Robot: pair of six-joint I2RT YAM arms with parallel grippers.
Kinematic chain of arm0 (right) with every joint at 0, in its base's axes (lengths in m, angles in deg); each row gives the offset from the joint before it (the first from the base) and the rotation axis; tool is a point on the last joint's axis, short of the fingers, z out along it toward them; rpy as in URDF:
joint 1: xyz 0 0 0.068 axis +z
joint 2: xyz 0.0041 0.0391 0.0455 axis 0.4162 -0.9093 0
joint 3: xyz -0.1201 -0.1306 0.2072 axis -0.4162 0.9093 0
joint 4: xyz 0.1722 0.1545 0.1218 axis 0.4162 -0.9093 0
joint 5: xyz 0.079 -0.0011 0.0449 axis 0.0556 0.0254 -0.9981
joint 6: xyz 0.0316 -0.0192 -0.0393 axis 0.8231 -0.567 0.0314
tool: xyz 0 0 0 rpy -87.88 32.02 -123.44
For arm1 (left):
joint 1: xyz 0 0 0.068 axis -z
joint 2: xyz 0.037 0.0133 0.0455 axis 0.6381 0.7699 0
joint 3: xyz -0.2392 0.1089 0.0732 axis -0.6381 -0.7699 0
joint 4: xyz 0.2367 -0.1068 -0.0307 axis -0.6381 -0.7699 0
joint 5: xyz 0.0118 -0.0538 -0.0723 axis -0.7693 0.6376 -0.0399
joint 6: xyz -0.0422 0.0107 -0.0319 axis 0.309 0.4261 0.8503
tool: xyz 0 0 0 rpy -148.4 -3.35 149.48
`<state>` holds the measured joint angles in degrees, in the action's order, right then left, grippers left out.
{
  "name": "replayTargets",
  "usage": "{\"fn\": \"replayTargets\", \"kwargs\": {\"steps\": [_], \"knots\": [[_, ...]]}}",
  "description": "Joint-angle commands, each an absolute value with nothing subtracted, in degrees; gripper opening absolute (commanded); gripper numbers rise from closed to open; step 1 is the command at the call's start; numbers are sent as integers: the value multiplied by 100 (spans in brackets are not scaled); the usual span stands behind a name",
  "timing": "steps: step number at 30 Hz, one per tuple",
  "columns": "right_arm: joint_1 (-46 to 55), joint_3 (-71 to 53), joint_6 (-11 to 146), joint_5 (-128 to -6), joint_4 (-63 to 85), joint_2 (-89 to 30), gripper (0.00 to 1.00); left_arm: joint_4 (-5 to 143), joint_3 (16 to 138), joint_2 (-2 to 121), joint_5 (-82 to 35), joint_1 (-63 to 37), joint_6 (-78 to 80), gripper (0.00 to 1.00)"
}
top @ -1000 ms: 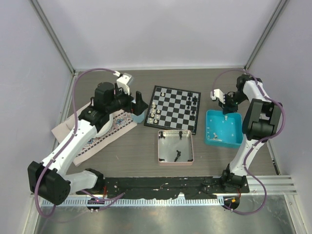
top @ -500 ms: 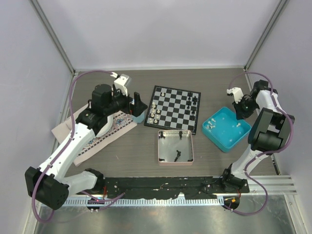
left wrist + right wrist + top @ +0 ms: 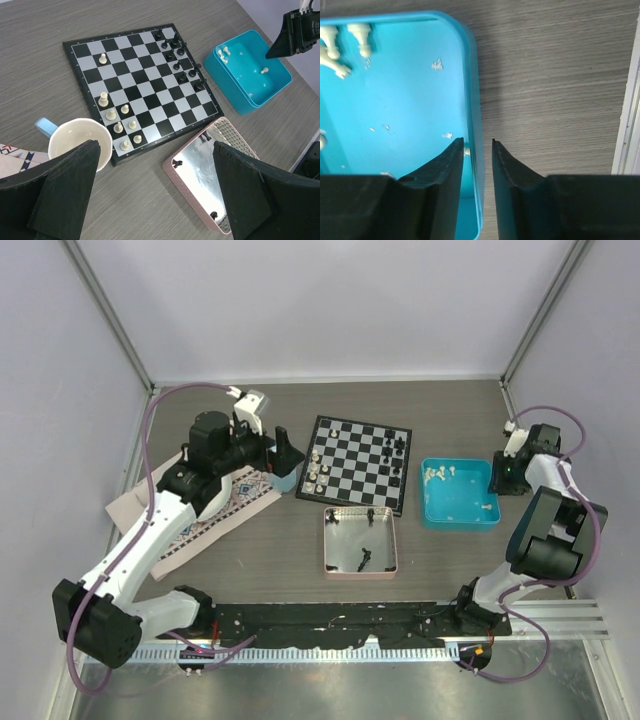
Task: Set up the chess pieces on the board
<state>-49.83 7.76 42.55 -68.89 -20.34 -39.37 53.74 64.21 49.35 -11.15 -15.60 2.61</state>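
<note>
The board lies at table centre, also in the left wrist view. Off-white chess pieces stand on its left side, black ones on its right. More white pieces lie in a blue tray. A few black pieces lie in a pink tray. My right gripper straddles the blue tray's right wall, jaws slightly apart and opening. My left gripper is wide open and empty, hovering above the mug and the board's left edge.
A white mug with a blue handle stands by the board's left edge. A patterned cloth lies under the left arm. The enclosure's right frame runs close to the right gripper.
The blue tray, slewed diagonal half a second ago, now sits square again and a little farther back. My right gripper moved right and towards me with its wall. The left arm barely moved.
</note>
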Motion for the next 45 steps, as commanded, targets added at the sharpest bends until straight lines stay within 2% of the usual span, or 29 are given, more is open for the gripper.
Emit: {"fn": "replayTargets", "kwargs": {"steps": [1,2,5,7,11,12,13,18,23,34,45], "knots": [[-5052,637,4858,-7080,-1783,-3469,42,5711,6627,5043,-998,-1548,377,100],[-5061,583,4797,-7089,-1827,-3381,49,5720,6653,5061,-989,-1548,386,99],[-5061,329,4323,-7438,-2091,-3038,55,5746,6680,5123,-954,-1548,404,99],[-5052,171,3664,-7895,-2416,-2906,55,5834,6706,5140,-910,-1548,456,100],[-4921,266,2582,-9591,-2820,-3019,56,6115,6742,5245,-708,-1548,632,100],[-4755,345,2372,-10220,-3021,-3072,55,6150,6768,5272,-647,-1557,676,99],[-4110,511,1674,-10435,-2997,-3238,55,6125,6794,5359,-542,-1566,789,99],[-3611,381,2499,-9753,-2215,-3668,53,6098,6715,5325,-391,-1566,790,99],[-3208,196,3345,-8639,-1644,-4100,46,6151,6707,5377,-356,-1566,887,99],[-3136,328,3873,-7670,-1195,-4408,35,6124,6829,5571,-268,-1557,992,100],[-3066,188,3540,-7801,-1318,-4769,36,6168,6821,5641,-198,-1566,1098,100]]}}
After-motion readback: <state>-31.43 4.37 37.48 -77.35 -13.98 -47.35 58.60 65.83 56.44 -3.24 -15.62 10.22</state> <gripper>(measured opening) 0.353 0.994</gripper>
